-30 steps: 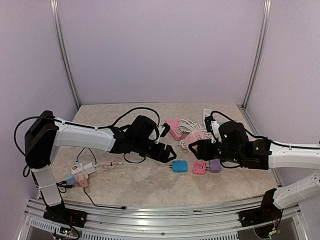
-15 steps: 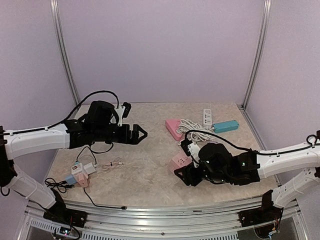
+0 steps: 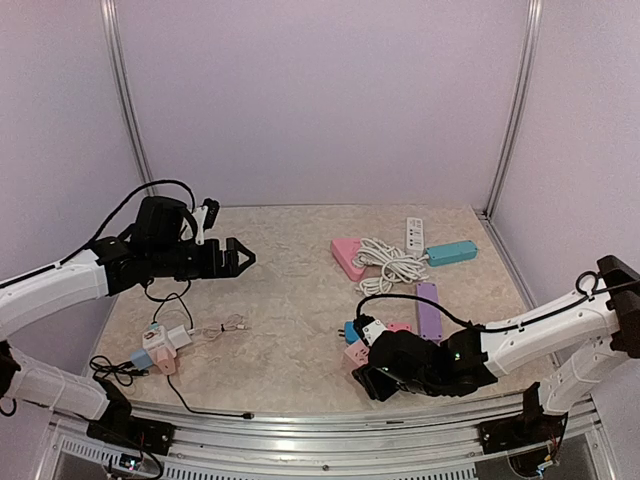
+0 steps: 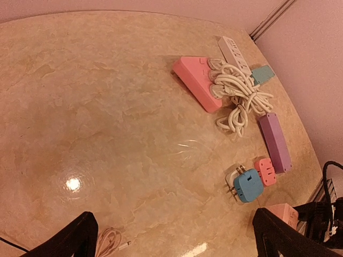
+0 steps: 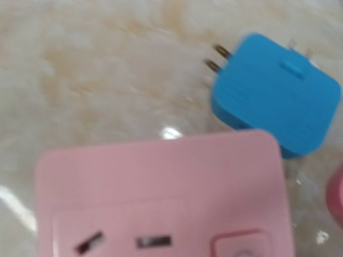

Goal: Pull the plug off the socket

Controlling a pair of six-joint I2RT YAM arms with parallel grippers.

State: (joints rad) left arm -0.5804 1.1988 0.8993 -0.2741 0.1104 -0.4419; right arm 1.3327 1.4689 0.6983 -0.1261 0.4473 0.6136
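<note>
From above, the left claw hung wide open over the desk's far-left part. The right claw sat low by the near edge with its tip at the pink socket, and I could not tell whether it gripped. The left wrist showed the blue plug lying on the desk just beside that socket, and the right wrist showed the plug's prongs bare, out of the socket.

Pink socket — blurred, cropped at bottom edge
</note>
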